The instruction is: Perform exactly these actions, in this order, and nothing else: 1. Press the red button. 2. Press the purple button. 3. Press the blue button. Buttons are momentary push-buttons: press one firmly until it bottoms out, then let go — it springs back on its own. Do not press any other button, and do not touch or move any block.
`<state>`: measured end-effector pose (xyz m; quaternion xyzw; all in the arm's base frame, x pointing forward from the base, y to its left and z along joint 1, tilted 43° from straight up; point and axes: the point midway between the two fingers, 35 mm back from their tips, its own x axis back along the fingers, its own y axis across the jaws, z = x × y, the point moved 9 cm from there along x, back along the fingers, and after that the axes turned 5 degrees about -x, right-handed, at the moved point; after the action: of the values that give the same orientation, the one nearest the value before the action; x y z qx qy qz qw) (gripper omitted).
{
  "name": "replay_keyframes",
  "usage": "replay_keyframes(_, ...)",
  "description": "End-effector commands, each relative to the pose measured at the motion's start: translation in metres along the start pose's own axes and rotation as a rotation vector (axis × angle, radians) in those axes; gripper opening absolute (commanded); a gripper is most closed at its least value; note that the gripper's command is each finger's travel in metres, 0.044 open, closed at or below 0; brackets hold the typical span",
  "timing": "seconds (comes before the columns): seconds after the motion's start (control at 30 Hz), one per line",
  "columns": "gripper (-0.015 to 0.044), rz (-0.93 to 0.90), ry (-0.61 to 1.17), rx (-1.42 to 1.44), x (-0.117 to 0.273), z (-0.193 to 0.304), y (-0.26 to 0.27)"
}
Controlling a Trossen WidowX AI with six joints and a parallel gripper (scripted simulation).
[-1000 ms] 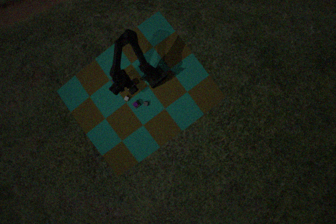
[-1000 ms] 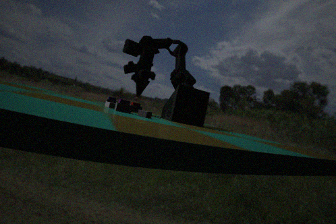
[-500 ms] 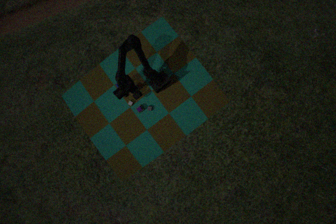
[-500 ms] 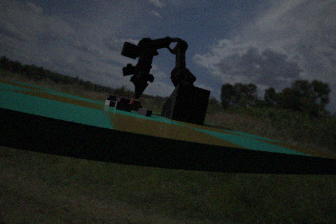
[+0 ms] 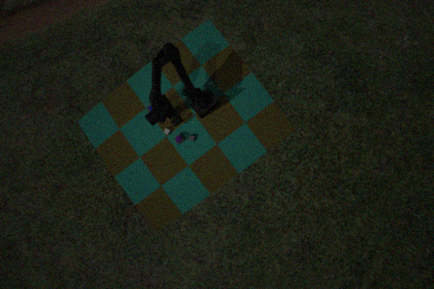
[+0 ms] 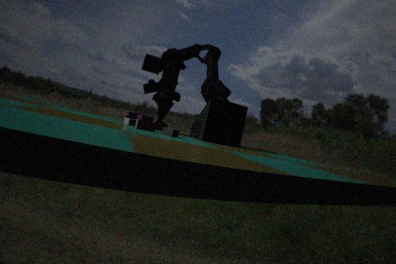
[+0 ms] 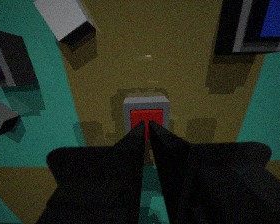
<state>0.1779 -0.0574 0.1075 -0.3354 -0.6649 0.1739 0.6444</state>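
In the wrist view the red button (image 7: 147, 116), in a grey housing, sits on a brown square right under my gripper (image 7: 146, 124). The fingers are shut with nothing between them, and their tips overlap the red cap's near edge. I cannot tell if the cap is pushed down. The blue button (image 7: 274, 20) (image 5: 149, 108) is at the upper right of the wrist view. Only part of the purple button (image 7: 13, 57) (image 5: 179, 138) shows at the left edge. In the top view the gripper (image 5: 163, 117) hides the red button. In the exterior view the gripper (image 6: 160, 117) points down at the buttons.
A white block (image 7: 63, 17) (image 5: 166, 131) lies up and to the left of the red button. A grey block (image 7: 3, 117) (image 5: 192, 137) lies to the left, near the purple button. The arm's dark base box (image 6: 223, 122) stands on the checkered mat (image 5: 244, 146).
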Motion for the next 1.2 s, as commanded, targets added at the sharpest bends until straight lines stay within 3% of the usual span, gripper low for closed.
replay_keyframes(0.0,0.002,0.005,0.005,0.006,-0.002,0.002,0.0)
replay_keyframes(0.37,0.002,0.001,0.002,0.0,0.001,0.0,0.0)
replay_keyframes(0.5,0.002,0.003,0.005,0.006,0.031,0.001,0.001)
replay_keyframes(0.7,0.002,0.001,0.006,0.007,0.041,0.0,0.001)
replay_keyframes(0.87,0.002,0.0,0.007,0.008,0.092,0.001,0.001)
replay_keyframes(1.17,0.002,-0.004,0.006,0.008,0.098,-0.015,0.023)
